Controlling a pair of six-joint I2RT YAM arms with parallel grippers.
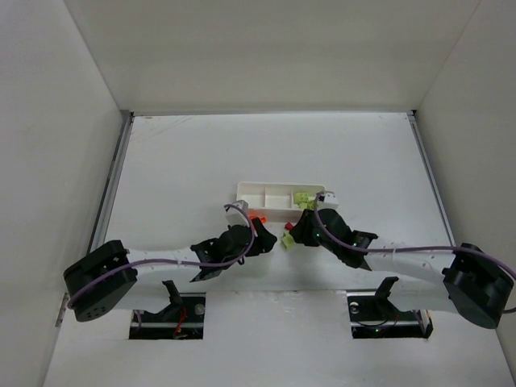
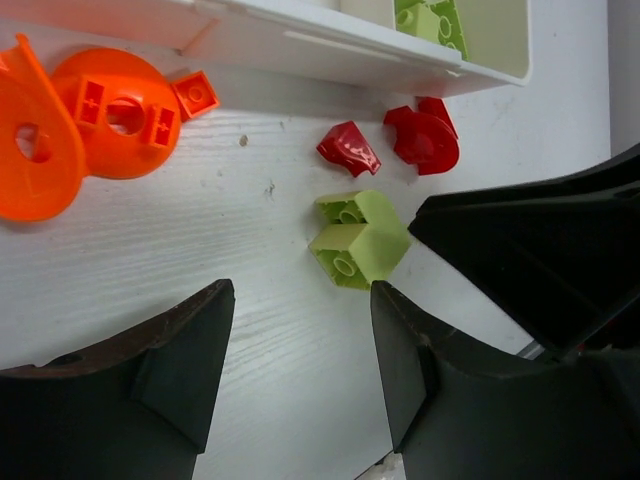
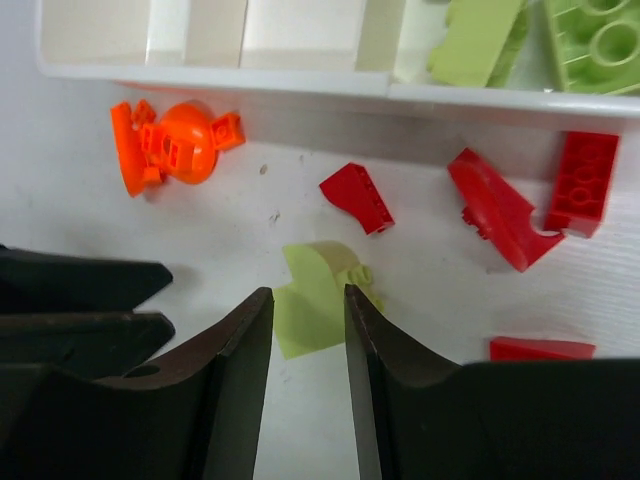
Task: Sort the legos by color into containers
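1. Just beyond right gripper point(image 3: 308, 293) fingertips, resting on table point(image 1: 185, 161) just off the near wall of tray point(image 3: 220, 78): yellow-green lego point(image 2: 365, 250). Jaws narrow; not clamped.
2. In tray's right end compartment: more yellow-green legos point(image 3: 480, 40).
3. Loose along same near wall: red legos point(image 3: 357, 197), orange legos point(image 3: 175, 145).
4. Near that wall too: left gripper point(image 2: 300, 288), released, nothing between fingers.

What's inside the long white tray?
Pale green bricks sit at the right end of the white tray. Its middle compartment and left compartment look empty. Anything under the green bricks is covered.
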